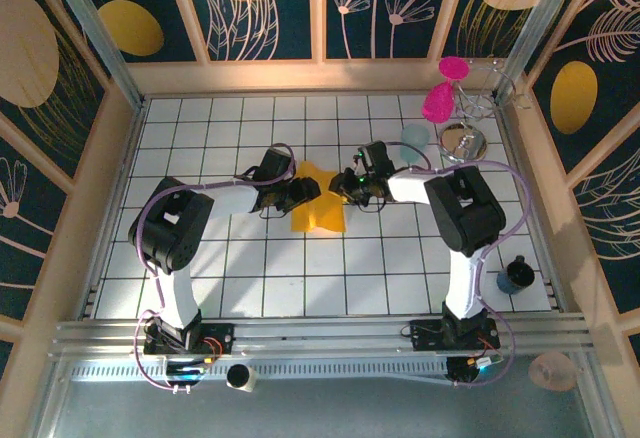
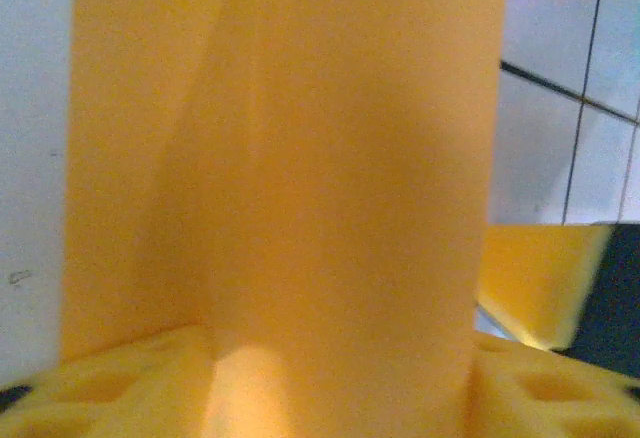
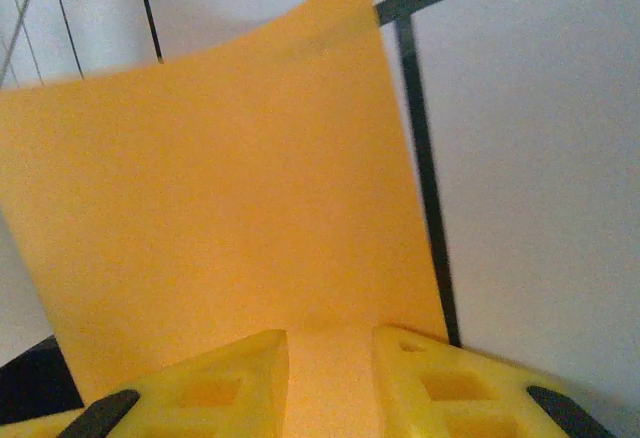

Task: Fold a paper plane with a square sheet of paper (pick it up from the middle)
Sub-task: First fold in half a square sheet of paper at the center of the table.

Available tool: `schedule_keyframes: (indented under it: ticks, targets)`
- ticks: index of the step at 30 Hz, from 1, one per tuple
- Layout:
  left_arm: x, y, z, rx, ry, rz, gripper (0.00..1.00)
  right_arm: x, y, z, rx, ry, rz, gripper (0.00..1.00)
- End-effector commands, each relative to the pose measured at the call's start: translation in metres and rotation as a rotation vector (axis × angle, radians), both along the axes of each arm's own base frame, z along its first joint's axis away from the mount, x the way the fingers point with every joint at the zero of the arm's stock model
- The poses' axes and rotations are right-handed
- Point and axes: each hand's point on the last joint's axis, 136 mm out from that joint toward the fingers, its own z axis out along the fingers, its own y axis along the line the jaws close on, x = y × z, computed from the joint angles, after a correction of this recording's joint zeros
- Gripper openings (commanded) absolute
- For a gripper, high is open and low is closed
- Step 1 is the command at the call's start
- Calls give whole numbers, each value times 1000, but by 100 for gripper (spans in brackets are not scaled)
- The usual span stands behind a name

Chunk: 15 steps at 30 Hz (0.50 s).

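Observation:
The orange-yellow square sheet of paper (image 1: 318, 208) lies partly folded on the white tiles at the middle of the table, its upper corners turned up. My left gripper (image 1: 306, 190) is at its upper left and my right gripper (image 1: 346, 186) at its upper right. In the left wrist view a raised flap of the paper (image 2: 340, 158) stands across the left gripper (image 2: 340, 368), whose yellow fingers (image 2: 100, 388) are apart on either side. In the right wrist view the paper (image 3: 220, 208) stands raised and curved beyond the right gripper (image 3: 330, 368), whose fingers (image 3: 440, 383) are slightly apart with paper showing through the gap.
A pale teal cup (image 1: 415, 138), a shiny metal bowl (image 1: 462, 142) and two pink pieces (image 1: 437, 104) on a wire stand sit at the back right. A dark cup (image 1: 516, 276) stands near the right edge. Wooden walls ring the tiled table.

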Motion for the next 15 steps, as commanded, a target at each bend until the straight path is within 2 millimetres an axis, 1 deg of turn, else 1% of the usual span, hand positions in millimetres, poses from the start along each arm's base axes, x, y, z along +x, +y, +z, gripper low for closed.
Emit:
schedule_keyframes:
  ticks: [1, 4, 7, 10, 12, 13, 15]
  targets:
    - [-3, 4, -1, 37, -7, -13, 52, 16, -17, 43, 63, -111, -68, 30]
    - [2, 0, 13, 22, -60, -38, 43, 20, -36, 63, 85, -181, -113, 33]
    - [8, -7, 42, -35, -141, -63, 39, 20, -51, 76, 116, -233, -131, 39]
    - [11, -20, 87, -148, -233, -109, 36, 18, -60, 94, 179, -293, -119, 50]
    - [11, -26, 117, -236, -282, -134, 35, 16, -61, 114, 243, -354, -88, 60]
    - [11, -26, 134, -279, -307, -143, 35, 15, -61, 124, 271, -380, -70, 63]
    - [10, -27, 160, -372, -331, -164, 34, 12, -57, 146, 347, -432, -27, 69]
